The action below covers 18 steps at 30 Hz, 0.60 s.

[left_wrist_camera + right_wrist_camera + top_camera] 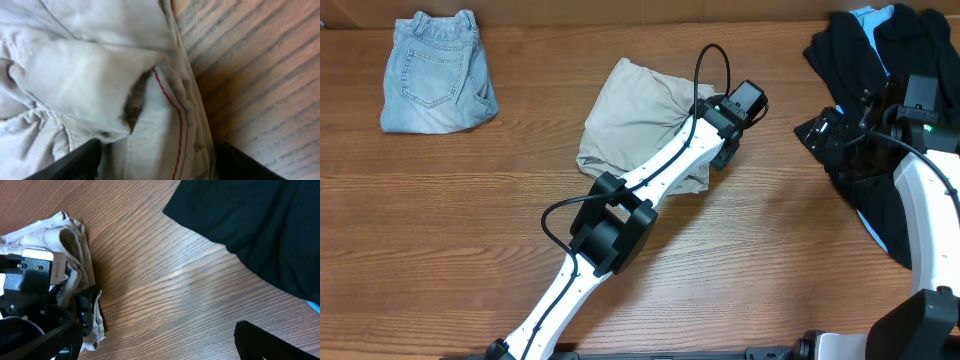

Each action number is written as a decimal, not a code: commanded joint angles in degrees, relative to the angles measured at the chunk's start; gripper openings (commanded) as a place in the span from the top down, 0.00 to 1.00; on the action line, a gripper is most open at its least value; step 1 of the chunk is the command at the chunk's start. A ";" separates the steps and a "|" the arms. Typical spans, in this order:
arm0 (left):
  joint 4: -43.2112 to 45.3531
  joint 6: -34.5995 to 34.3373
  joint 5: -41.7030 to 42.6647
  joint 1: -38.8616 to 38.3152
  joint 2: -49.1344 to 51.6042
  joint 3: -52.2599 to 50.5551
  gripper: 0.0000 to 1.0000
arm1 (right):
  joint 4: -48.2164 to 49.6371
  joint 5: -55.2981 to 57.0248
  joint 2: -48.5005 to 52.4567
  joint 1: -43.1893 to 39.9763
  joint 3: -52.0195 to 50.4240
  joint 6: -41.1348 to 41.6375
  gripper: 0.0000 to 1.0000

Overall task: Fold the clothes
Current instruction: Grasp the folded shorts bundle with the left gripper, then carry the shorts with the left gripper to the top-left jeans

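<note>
The beige shorts [638,112] lie crumpled in the middle of the table, and their right edge also shows in the right wrist view [70,240]. My left gripper [723,157] is down at the shorts' right edge. In the left wrist view its fingers [157,167] stand wide apart and open, with a hem of the beige cloth [90,75] carrying a red stitch line between them. My right gripper [818,132] hangs at the right, open and empty over bare wood [160,345], apart from the shorts.
Light-blue denim shorts [435,72] lie folded at the far left. Black garments with light-blue trim [880,50] are heaped at the far right, under and beside my right arm; they also show in the right wrist view [260,230]. The left arm crosses the table diagonally.
</note>
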 commanded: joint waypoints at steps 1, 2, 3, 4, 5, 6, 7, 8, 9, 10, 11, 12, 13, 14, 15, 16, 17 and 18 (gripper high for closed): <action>1.18 1.64 -0.35 0.70 1.64 -5.35 0.35 | 0.57 0.44 0.11 -0.15 -0.13 -0.20 0.00; 1.49 2.67 -0.35 0.68 1.64 -6.10 0.39 | 0.72 0.44 0.11 -0.15 -0.13 -0.17 0.00; 1.51 3.26 -0.35 0.68 1.64 -6.49 0.48 | 0.76 0.44 0.11 -0.15 -0.13 -0.20 0.00; 1.51 3.72 -0.33 0.63 1.64 -6.67 0.62 | 0.87 0.44 0.11 -0.15 -0.13 -0.17 0.00; 1.68 3.80 -0.37 0.61 1.64 -6.67 0.70 | 1.01 0.44 0.11 -0.15 -0.13 -0.17 0.00; 2.05 4.11 -0.37 0.61 1.62 -6.56 0.78 | 1.01 0.44 0.11 -0.15 -0.13 -0.17 0.00; 2.16 4.46 -0.39 0.61 1.62 -6.34 0.83 | 0.96 0.44 0.11 -0.15 -0.13 -0.20 0.00; 2.19 4.44 -0.57 0.61 1.62 -6.08 0.94 | 0.94 0.44 0.11 -0.15 -0.13 -0.20 0.00; 2.14 4.46 -0.61 0.61 1.60 -5.57 0.96 | 0.85 0.46 0.11 -0.15 -0.13 -0.20 0.00; 2.01 4.44 -0.79 0.63 1.51 -5.09 0.96 | 0.76 0.46 0.11 -0.15 -0.13 -0.20 0.00; 1.75 4.44 -1.05 0.72 1.38 -4.57 0.96 | 0.72 0.46 0.11 -0.15 -0.13 -0.20 0.00; 1.38 4.85 -1.70 0.85 1.16 -3.58 0.96 | 0.70 0.46 0.11 -0.15 -0.13 -0.20 0.00; 0.35 7.58 -1.95 1.03 0.98 -1.99 0.96 | 0.70 0.46 0.11 -0.15 -0.13 -0.20 0.00; -0.70 10.25 -2.40 1.16 0.94 -0.33 0.96 | 0.72 0.44 0.11 -0.15 -0.13 -0.20 0.00; -2.54 12.79 -3.82 1.33 0.85 2.32 0.96 | 0.74 0.44 0.11 -0.15 -0.13 -0.17 0.00; -4.35 13.92 -5.95 1.49 0.83 5.01 0.96 | 0.79 0.44 0.11 -0.15 -0.13 -0.17 0.00; -6.86 14.75 -9.25 1.64 0.81 8.70 0.96 | 0.83 0.42 0.11 -0.15 -0.13 -0.17 0.00; -8.90 14.97 -12.13 1.86 0.81 12.17 0.96 | 0.83 0.42 0.11 -0.15 -0.13 -0.17 0.00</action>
